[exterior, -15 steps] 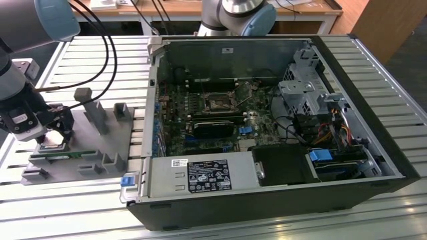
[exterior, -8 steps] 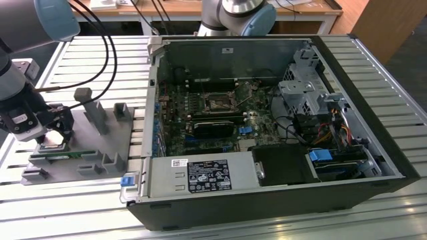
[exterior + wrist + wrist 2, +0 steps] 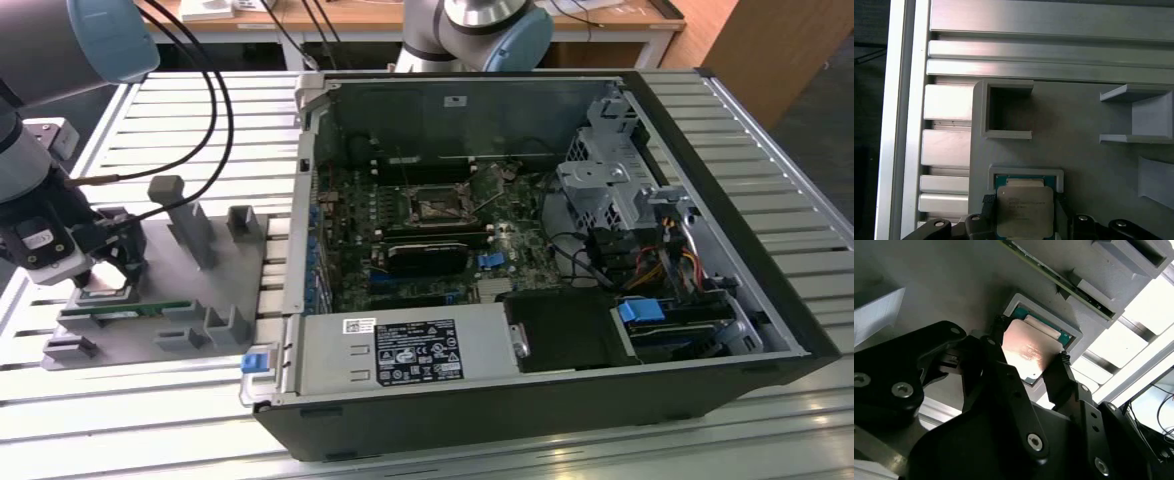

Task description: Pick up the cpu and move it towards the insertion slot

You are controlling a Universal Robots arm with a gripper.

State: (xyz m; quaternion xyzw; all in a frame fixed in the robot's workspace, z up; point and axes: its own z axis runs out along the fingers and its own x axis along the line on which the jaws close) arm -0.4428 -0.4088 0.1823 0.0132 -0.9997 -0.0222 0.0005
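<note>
Pinching the cpu (image 3: 1024,212) by its edges, hand (image 3: 1024,201) low over grey tray (image 3: 1094,165) recess, insertion slot (image 3: 438,207) well apart

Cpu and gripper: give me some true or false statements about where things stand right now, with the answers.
1. The gripper has its fingers on two opposite sides of the cpu, at the grey tray. True.
2. The cpu sits in the insertion slot. False: it is at the tray, outside the computer case.
3. The insertion slot is inside the open computer case. True.
4. The grey tray stands at the exterior view's right of the case. False: it stands at the left.
</note>
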